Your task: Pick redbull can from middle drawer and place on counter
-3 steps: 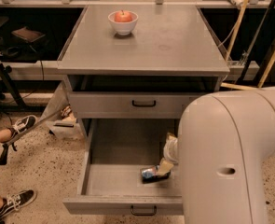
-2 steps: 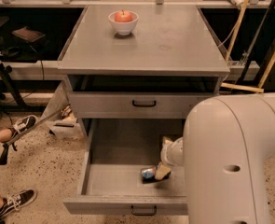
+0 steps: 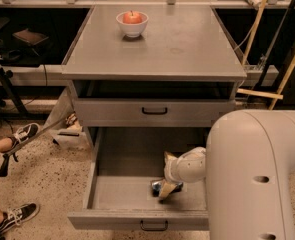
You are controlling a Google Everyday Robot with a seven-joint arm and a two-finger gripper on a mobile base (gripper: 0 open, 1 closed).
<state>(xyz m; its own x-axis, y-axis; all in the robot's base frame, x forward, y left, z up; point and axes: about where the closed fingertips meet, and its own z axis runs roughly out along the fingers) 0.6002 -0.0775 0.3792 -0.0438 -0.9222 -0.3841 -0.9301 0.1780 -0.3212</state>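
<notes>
The redbull can [image 3: 156, 186] lies on its side on the floor of the open middle drawer [image 3: 122, 194], near the front and right of centre. Its blue-and-silver left end and its right end show; the middle is hidden behind my gripper. My gripper [image 3: 168, 178] reaches down into the drawer from the right, right at the can and partly over it. The big white arm housing [image 3: 252, 174] fills the lower right and hides the drawer's right part. The grey counter [image 3: 187, 44] is the cabinet's top.
A white bowl [image 3: 132, 24] holding a red apple stands at the back left of the counter. The upper drawer front [image 3: 154, 111] above is shut. A person's shoes [image 3: 17, 134] and a stick are on the floor at the left. Wooden poles lean at the right.
My gripper has moved left and closer over the can. Less of the can shows now, and its left end sits where it was.
</notes>
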